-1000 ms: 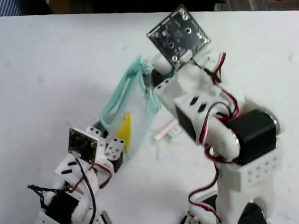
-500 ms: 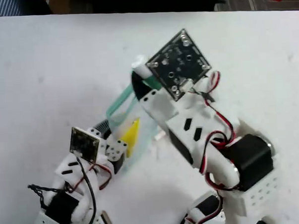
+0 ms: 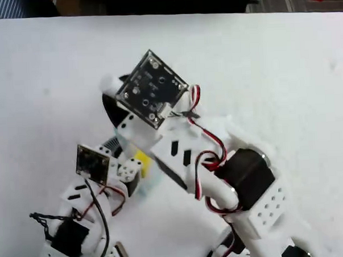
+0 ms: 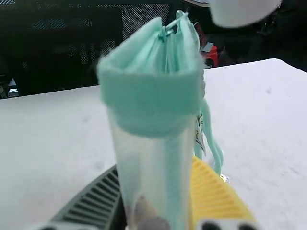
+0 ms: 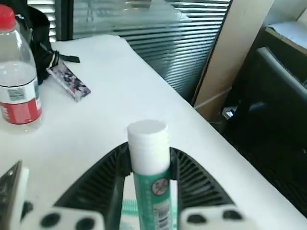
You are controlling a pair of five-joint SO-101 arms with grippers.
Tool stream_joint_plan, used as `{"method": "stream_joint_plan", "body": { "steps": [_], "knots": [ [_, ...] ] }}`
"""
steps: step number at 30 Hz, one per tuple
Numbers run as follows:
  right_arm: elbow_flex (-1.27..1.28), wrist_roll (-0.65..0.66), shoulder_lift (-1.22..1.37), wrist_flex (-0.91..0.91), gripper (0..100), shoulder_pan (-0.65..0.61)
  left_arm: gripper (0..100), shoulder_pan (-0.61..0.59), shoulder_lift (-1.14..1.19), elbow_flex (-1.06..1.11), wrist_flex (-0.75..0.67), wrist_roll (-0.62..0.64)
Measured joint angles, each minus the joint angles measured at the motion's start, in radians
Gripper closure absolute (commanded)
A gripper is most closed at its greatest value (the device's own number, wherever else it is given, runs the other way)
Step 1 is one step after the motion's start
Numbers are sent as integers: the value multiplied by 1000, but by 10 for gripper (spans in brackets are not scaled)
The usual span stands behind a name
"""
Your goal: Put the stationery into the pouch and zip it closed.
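Right gripper (image 5: 148, 155) clamps glue stick (image 5: 147, 136); pouch (image 4: 152, 110) largely covered.

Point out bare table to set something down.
Free: table far strip along the back edge, and everything right of the right arm. Crowded: centre-left, where the right gripper with the glue stick meets the left gripper holding the pouch.

White table (image 3: 282, 55); window blinds (image 5: 158, 24); beige pillar (image 5: 230, 52); possibly dark chair (image 5: 278, 96).
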Motion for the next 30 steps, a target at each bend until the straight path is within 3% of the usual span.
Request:
{"method": "stream_joint_plan", "body": {
  "steps": [6,17,26,30],
  "knots": [
    [58,0,68,-143,982,0,834,-3,0,0,0,-2],
    [241,0,55,-241,982,43,834,-8,0,0,0,3],
    [471,-236,-132,-381,982,132,834,-5,0,0,0,-2],
    [543,-272,-173,-474,982,138,834,-5,0,0,0,-2]
  ]
}}
